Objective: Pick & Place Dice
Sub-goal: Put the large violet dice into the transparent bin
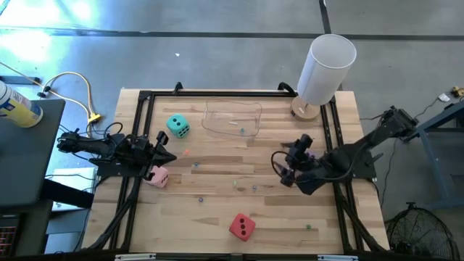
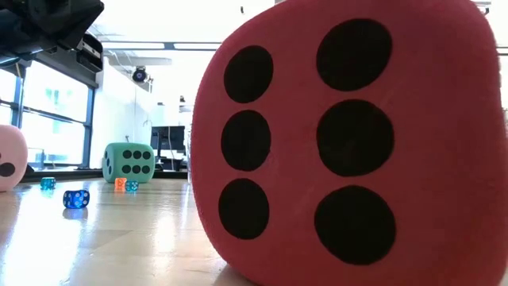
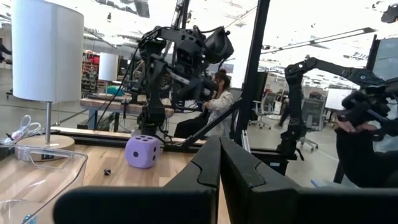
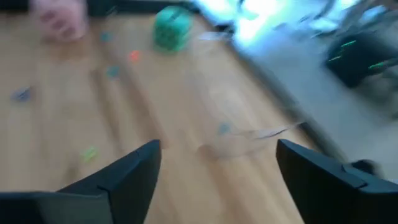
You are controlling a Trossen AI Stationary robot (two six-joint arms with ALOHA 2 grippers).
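The teal die [image 1: 177, 126] rests on the wood at the far left, next to a clear container [image 1: 232, 117]. At the left, the pink die [image 1: 157, 176] lies just nearer than my left gripper [image 1: 165, 148], which is shut and touches nothing. The red die [image 1: 242, 227] sits by the near edge and fills the low view [image 2: 349, 143]. The purple die [image 3: 143, 151] stands on the table below my right arm. My right gripper [image 4: 217, 155] hovers open above the table's right half with nothing between its fingers.
A tall white cylinder on a wooden foot [image 1: 326, 69] stands at the far right corner. Tiny coloured dice [image 2: 76, 199] are scattered over the middle of the wood. Black frame rails [image 1: 138, 109] run along the table's sides.
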